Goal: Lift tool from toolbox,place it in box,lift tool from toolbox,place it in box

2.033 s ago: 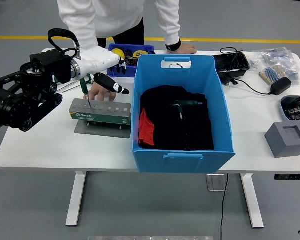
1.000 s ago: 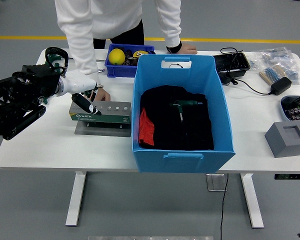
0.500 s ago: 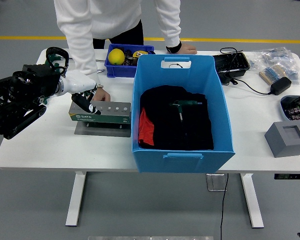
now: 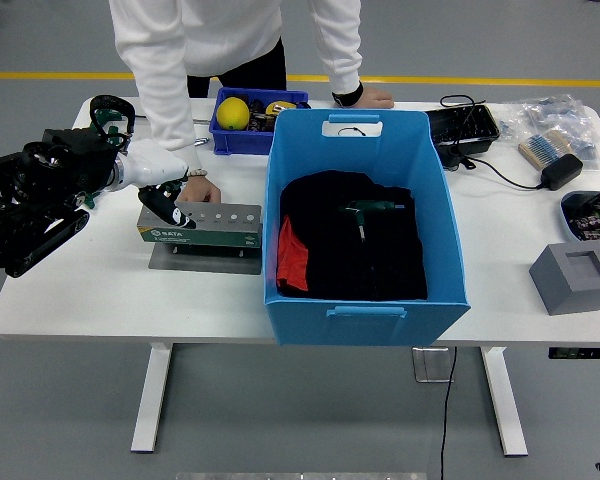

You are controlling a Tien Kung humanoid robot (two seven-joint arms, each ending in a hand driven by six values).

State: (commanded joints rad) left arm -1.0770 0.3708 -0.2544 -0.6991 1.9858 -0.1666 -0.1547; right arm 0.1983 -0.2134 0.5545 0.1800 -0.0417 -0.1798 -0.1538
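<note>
So, in the head view one tool (image 4: 371, 210), green-handled and T-shaped, already lies on the dark cloth inside the blue box (image 4: 368, 315), so I judge the first lift-and-place done. What looks to be left is the second round: another tool to come out of the toolbox (image 4: 202, 226) and go into the box.

The toolbox is a long grey-green holder with a row of round sockets along its top, standing on a grey plate on the white desk (image 4: 110, 290), just left of the box and close to it. Most sockets look empty; whether one at the left end holds a tool I cannot tell, since it is covered.

The robot's left hand (image 4: 160, 172), white with dark fingertips, sits over the toolbox's left end; whether its fingers are curled round anything I cannot tell. A person's hand (image 4: 198, 188) rests at the toolbox's far edge, right beside it. The right arm is not visible.
</note>
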